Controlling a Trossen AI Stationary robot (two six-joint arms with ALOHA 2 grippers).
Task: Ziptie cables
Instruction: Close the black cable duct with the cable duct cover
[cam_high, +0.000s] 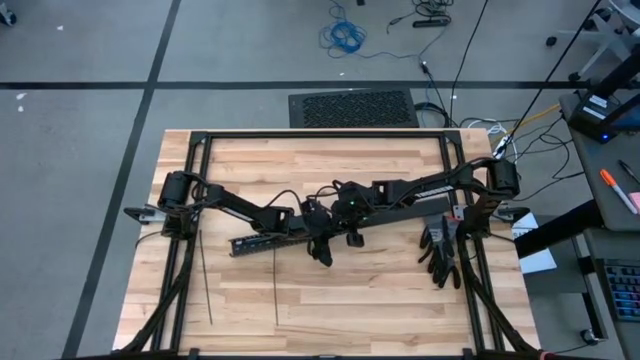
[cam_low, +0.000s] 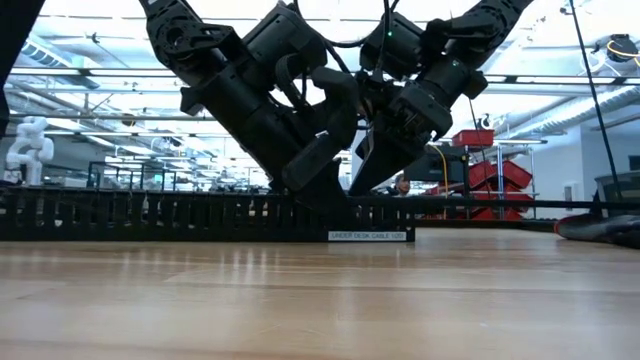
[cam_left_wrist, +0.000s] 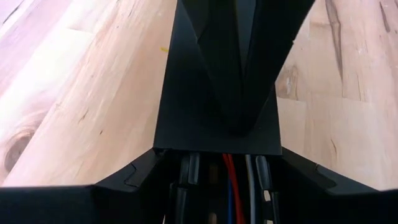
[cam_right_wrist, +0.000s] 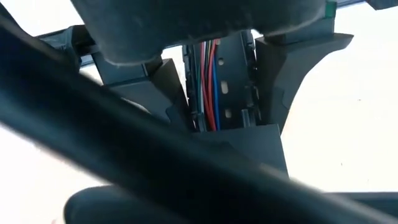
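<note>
The cables (cam_right_wrist: 208, 81), thin red, blue and pale wires, lie lengthwise inside a long black slotted duct (cam_high: 265, 240) that rests on the table's middle. My left gripper (cam_high: 318, 232) straddles this duct, and the wires (cam_left_wrist: 231, 180) show between its fingers. My right gripper (cam_left_wrist: 239, 121) is shut, its tips pointing down at a flat black stretch of the duct (cam_left_wrist: 217, 134) just beyond the left gripper. Two zipties (cam_high: 205, 275) (cam_high: 276, 288), thin dark strips, lie flat on the wood near the front left. My left gripper has the duct between its two fingers (cam_right_wrist: 165, 93), one on each outer side wall (cam_right_wrist: 186, 93). The fingers come slanting down from the table's left and lie across the duct, which stays on the table. Whether my right gripper's shut tips touch the duct cannot be told.
A pair of black gloves (cam_high: 440, 250) lies at the right, by the right arm's base. The black frame rails (cam_high: 320, 135) run round the table's edges. Bare wood (cam_high: 370, 300) lies along the near side.
</note>
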